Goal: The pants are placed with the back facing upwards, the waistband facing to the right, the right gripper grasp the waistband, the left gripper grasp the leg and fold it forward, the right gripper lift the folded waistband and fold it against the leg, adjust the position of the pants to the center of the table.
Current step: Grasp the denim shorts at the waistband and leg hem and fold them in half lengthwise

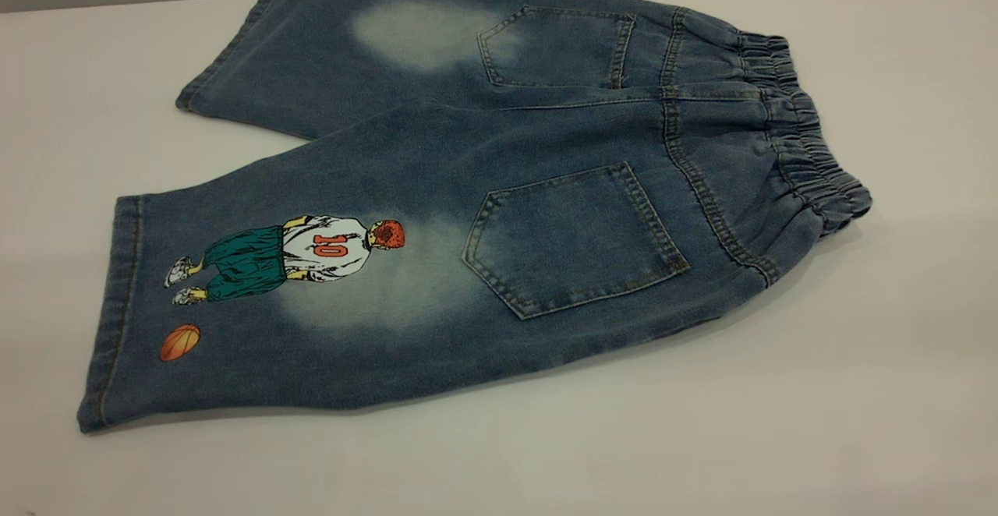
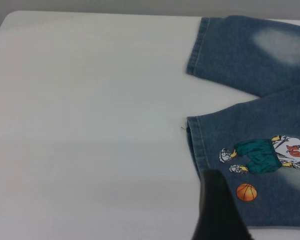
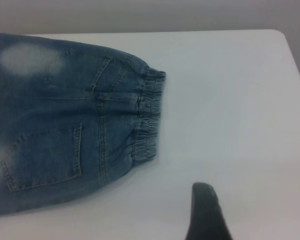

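The pants (image 1: pixel 499 189) lie flat on the white table (image 1: pixel 858 391), back up, with both patch pockets showing. The elastic waistband (image 1: pixel 803 134) points right. The printed leg (image 1: pixel 257 305) is the near one and carries the number 10 player and an orange ball (image 1: pixel 180 342). In the left wrist view my left gripper (image 2: pixel 262 202) hovers over that leg's hem corner by the ball (image 2: pixel 247 192), open, one finger (image 2: pixel 217 210) dark in front. In the right wrist view my right gripper (image 3: pixel 257 215) hangs open over bare table beyond the waistband (image 3: pixel 147 117); only one finger (image 3: pixel 204 212) shows. Neither touches the cloth.
The plain leg (image 1: pixel 312 56) with a pale patch lies toward the table's far edge (image 1: pixel 117 3). Bare white tabletop surrounds the pants on the near, left and right sides. The table's right corner (image 3: pixel 282 35) appears in the right wrist view.
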Robot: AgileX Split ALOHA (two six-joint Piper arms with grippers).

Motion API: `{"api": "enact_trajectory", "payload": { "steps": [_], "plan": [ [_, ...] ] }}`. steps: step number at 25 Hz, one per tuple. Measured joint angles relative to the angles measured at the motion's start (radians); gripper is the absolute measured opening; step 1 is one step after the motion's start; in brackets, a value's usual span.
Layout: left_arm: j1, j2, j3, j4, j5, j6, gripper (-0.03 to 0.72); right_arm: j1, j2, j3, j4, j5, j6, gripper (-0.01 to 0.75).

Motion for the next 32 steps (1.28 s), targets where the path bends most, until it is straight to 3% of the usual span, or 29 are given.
{"api": "enact_trajectory", "payload": {
  "steps": [9,12,20,27,32],
  "plan": [
    [0.0,0.105,-0.063,0.003,-0.041,0.084,0.388,0.0,0.038,-0.045,0.038,-0.103,-0.002,0.381],
    [0.0,0.235,-0.137,0.008,-0.093,0.11,0.388,0.0,0.141,-0.101,0.056,-0.112,-0.002,0.381],
    [0.0,0.618,-0.275,-0.013,-0.238,0.169,0.388,0.0,0.478,-0.149,0.069,-0.288,-0.019,0.381],
    [0.0,0.892,-0.274,-0.181,-0.308,0.311,0.388,0.0,0.79,-0.148,0.146,-0.458,-0.093,0.381],
    [0.0,1.041,-0.261,-0.302,-0.32,0.405,0.388,0.0,1.012,-0.148,0.205,-0.501,-0.138,0.381]
  ]
}}
